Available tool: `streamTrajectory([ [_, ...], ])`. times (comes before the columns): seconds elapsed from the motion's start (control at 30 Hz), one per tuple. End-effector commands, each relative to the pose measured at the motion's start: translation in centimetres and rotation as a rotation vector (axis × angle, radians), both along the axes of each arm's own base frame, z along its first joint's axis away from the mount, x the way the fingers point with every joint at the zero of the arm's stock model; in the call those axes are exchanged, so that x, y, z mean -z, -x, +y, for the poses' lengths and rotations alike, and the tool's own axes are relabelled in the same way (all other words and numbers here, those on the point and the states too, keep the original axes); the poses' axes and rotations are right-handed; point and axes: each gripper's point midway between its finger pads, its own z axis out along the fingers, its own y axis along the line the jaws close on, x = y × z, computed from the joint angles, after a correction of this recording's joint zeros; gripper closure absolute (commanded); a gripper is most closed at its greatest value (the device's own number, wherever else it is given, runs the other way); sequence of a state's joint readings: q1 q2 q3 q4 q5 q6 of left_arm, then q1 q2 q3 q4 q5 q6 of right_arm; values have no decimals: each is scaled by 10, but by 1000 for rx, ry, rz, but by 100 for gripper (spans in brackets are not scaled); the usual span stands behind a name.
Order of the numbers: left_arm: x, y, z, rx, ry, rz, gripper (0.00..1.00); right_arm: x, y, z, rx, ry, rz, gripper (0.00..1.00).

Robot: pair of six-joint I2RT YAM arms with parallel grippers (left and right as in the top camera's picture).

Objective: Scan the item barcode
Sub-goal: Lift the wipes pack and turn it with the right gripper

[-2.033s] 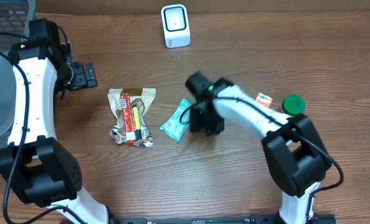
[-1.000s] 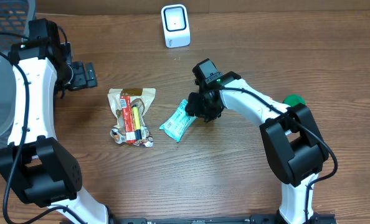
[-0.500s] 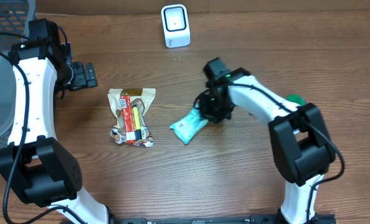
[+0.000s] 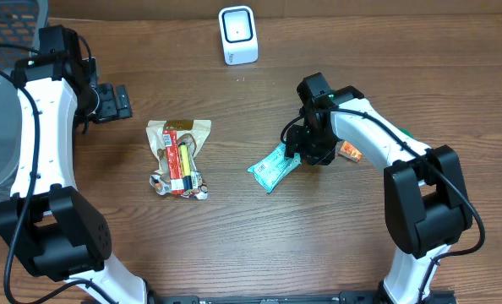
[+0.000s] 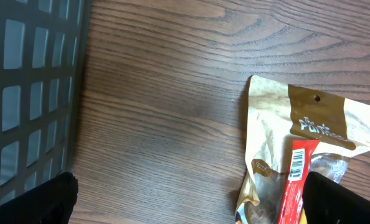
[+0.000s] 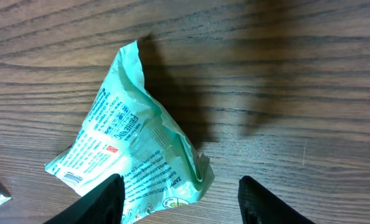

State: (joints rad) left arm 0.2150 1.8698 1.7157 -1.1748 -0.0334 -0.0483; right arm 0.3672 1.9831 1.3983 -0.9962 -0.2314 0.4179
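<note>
The green packet (image 4: 275,168) is lying crumpled on the bench (image 4: 234,245), a little right of its middle and well apart from the scanner (image 4: 237,35), which is standing at the far edge. The right arm's fingers (image 6: 101,199) are hanging spread over the packet's end, released and gripping nothing; an orange packet (image 4: 349,151) is lying just beside them. The left arm's fingers (image 5: 45,202) are gaping wide near the basket (image 4: 2,101) at the left edge, above a snack pouch (image 4: 177,152).
</note>
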Motion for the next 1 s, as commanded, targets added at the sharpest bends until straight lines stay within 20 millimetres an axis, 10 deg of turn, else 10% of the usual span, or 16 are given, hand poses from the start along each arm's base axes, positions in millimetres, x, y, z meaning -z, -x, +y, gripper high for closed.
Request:
streamTrajectory([
  [0.0,-14,-5,-6,30,-5,-40,0,-4,8,4,-7,-26,4,40],
  [0.23,-14,-5,-6,29,-5,-40,0,24,14,7,-9,-72,-17,44],
  [0.43,-14,-5,-6,30,-5,-40,0,28,15,5,-13,-82,-29,96],
  [0.97,-14,-5,-6,29,-5,-40,0,-62,8,31,-223,-323,-262,96],
])
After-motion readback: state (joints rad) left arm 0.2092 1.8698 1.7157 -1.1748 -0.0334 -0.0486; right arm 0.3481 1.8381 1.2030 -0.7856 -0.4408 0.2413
